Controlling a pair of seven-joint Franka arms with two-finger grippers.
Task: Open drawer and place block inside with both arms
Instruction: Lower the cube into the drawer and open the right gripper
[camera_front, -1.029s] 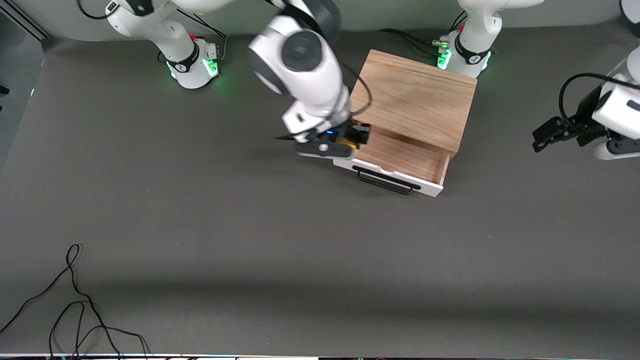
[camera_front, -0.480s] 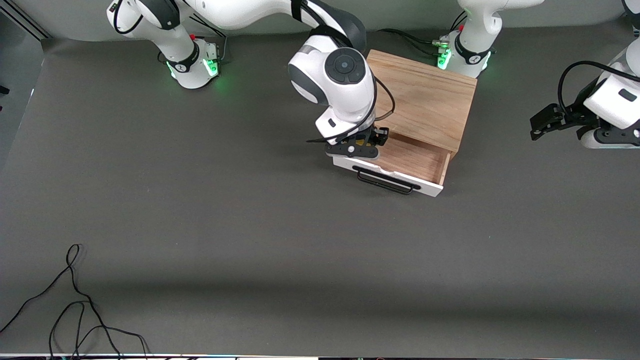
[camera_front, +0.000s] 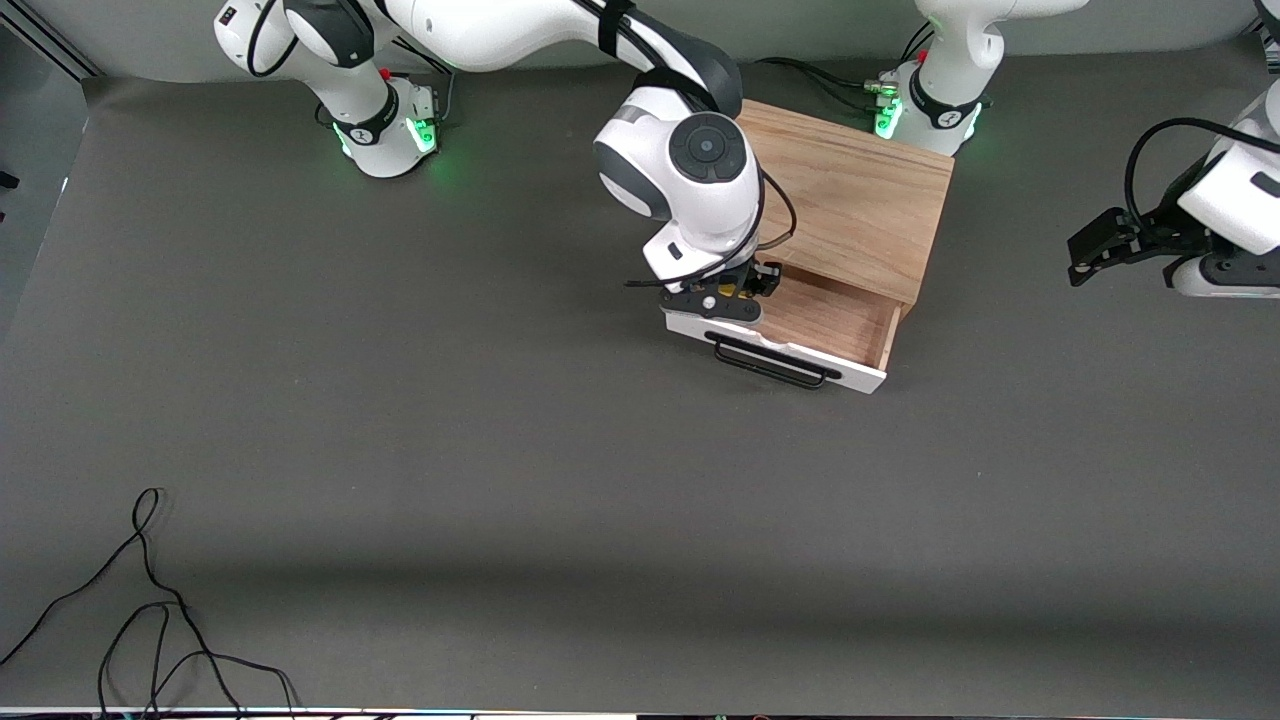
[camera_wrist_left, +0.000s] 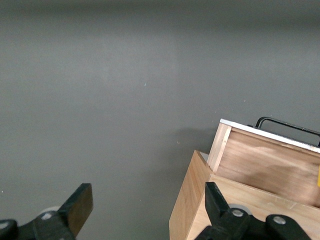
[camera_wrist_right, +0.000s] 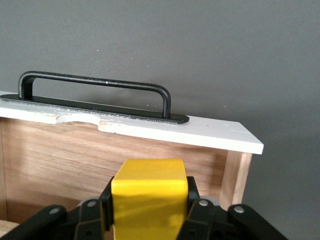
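Block (camera_wrist_right: 149, 197) was clamped in the right gripper (camera_front: 738, 291), held over the open drawer (camera_front: 820, 322) at the end toward the right arm. Drawer stood pulled out of the box (camera_front: 850, 190), handle (camera_front: 770, 362) facing the front camera. Left gripper (camera_front: 1100, 255) waited off past the box, fingers (camera_wrist_left: 77, 207) spread wide, holding nothing.

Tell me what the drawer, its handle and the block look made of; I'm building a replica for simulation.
Drawer: light wood inside with visible grain, and a white matte front, probably painted or laminated, chipped along its top edge. Handle: black bar, slightly glossy, likely metal or plastic. Block, held in the shut right gripper: smooth, uniform bright yellow, possibly plastic or painted wood.
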